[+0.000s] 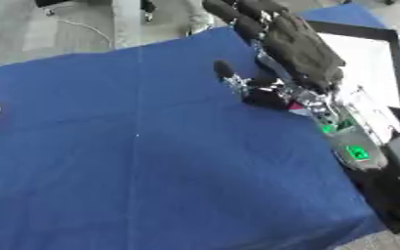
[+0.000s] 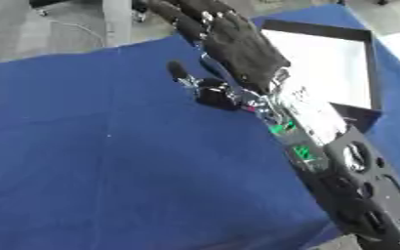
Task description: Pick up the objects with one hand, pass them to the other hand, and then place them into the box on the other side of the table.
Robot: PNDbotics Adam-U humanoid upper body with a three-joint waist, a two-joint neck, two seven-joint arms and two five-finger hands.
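Right eye view, right hand (image 2: pixel 237 46) open, box (image 2: pixel 323 34) partly hidden

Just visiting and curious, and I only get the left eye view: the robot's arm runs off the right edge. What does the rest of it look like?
Observer: Behind the right hand, the forearm is a black plate with round holes in it.
Operator: And does the table stop at the box?
Observer: No, the blue cloth goes on past the right wall of the box.
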